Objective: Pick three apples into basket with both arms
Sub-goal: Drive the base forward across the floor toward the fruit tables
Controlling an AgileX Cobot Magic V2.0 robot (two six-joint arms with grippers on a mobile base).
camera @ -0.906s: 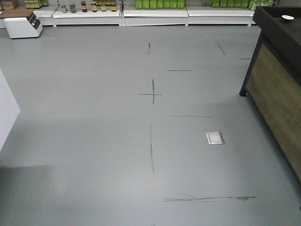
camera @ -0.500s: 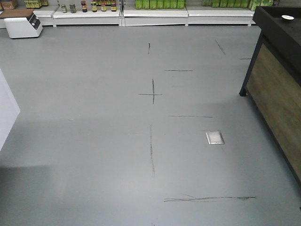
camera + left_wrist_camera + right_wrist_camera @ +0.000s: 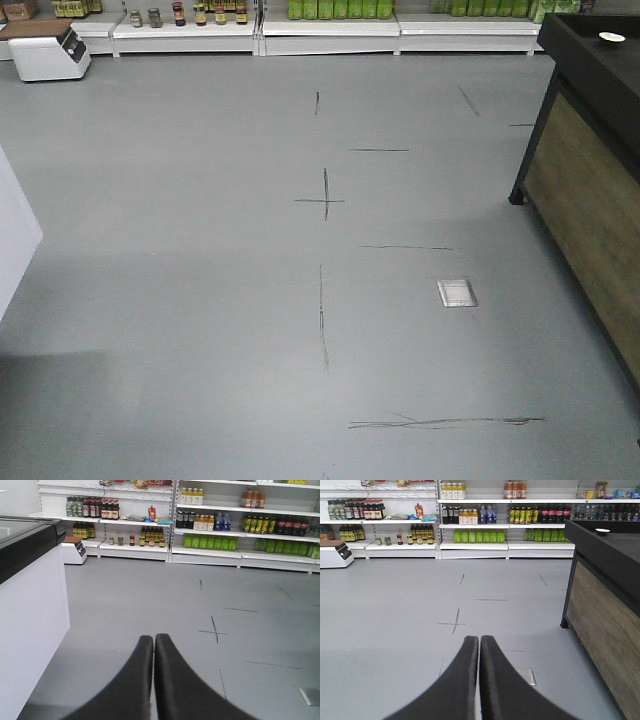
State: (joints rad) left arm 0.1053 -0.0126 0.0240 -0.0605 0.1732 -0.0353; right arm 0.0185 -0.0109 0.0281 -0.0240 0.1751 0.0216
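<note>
Your left claw and right claw: both clenched, fingers pressed together, grasping nothing, held above grey floor, facing shelves. Where apples and basket lie relative to either claw, you cannot tell.

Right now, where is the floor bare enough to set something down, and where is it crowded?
The grey floor is bare in the middle, between the white cabinet on the left and the wooden counter on the right, up to the shelves. Only a metal floor plate interrupts it. The shelves are crowded with bottles.
</note>
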